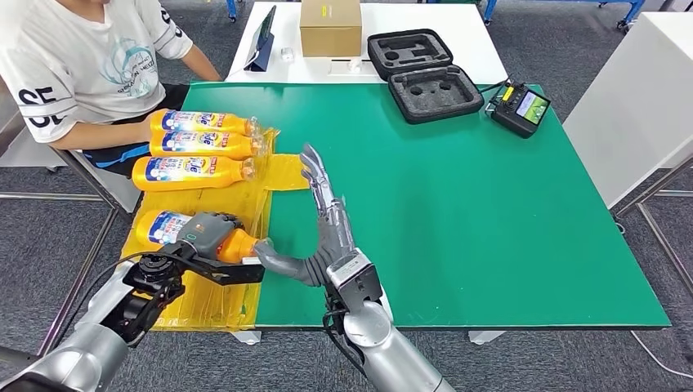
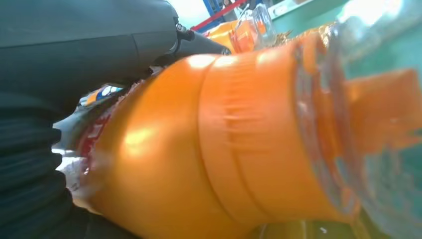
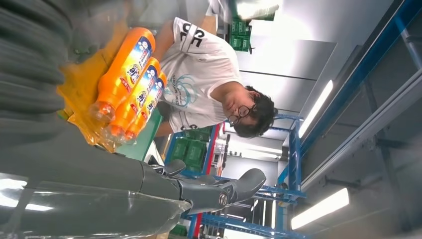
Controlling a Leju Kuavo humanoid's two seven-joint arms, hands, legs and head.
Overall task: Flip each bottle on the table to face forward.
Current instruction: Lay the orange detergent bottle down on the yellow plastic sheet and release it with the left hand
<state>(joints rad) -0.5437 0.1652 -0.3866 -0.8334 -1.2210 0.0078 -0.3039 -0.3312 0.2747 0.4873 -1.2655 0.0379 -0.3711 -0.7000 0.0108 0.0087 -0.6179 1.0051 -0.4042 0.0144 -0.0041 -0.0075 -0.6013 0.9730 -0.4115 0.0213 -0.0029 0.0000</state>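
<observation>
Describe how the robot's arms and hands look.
Both arms are silver metal tubes with black joint sections and thin black cables at the wrists. The left robot hand is dark grey with a small green ring marking. The right robot hand is grey, with segmented metallic fingers and a silver wrist block.

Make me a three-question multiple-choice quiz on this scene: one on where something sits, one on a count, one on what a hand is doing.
1. Where is the cardboard box?
A. on the white table
B. on the green mat
C. on the floor

2. How many orange bottles lie on the table?
A. two
B. four
C. six

3. What is the left hand doing?
A. hanging free
B. gripping the nearest bottle
C. pressing the remote

Answers: 1 A, the box stands on the white table beyond the green mat. 2 B, three bottles lie together, plus one. 3 B, its fingers wrap the bottle.
</observation>
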